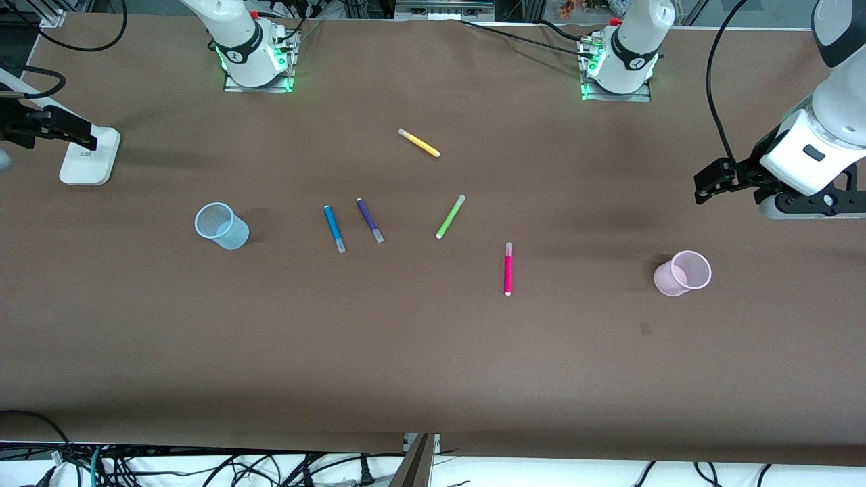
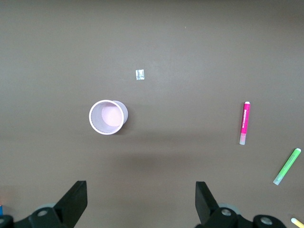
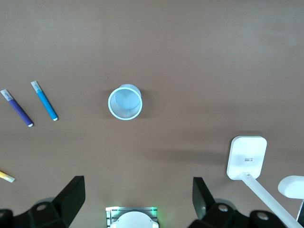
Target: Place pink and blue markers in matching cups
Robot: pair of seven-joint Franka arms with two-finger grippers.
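Note:
The pink marker (image 1: 508, 269) lies on the brown table near the middle; it also shows in the left wrist view (image 2: 244, 122). The pale pink cup (image 1: 683, 273) stands upright toward the left arm's end. My left gripper (image 2: 140, 190) is open and empty, high over the table beside the pink cup (image 2: 108, 117). Its hand (image 1: 805, 162) shows at the front view's edge. The blue marker (image 1: 333, 228) lies beside the pale blue cup (image 1: 220, 226), toward the right arm's end. My right gripper (image 3: 137, 187) is open and empty, high over the table between its base and the blue cup (image 3: 125, 102). It shows at the front view's left edge.
A purple marker (image 1: 369, 220) lies right beside the blue marker. A green marker (image 1: 450, 216) and a yellow marker (image 1: 419, 143) lie near the middle. A white stand foot (image 1: 89, 157) with a white arm sits at the right arm's end. A small scrap (image 2: 139, 74) lies near the pink cup.

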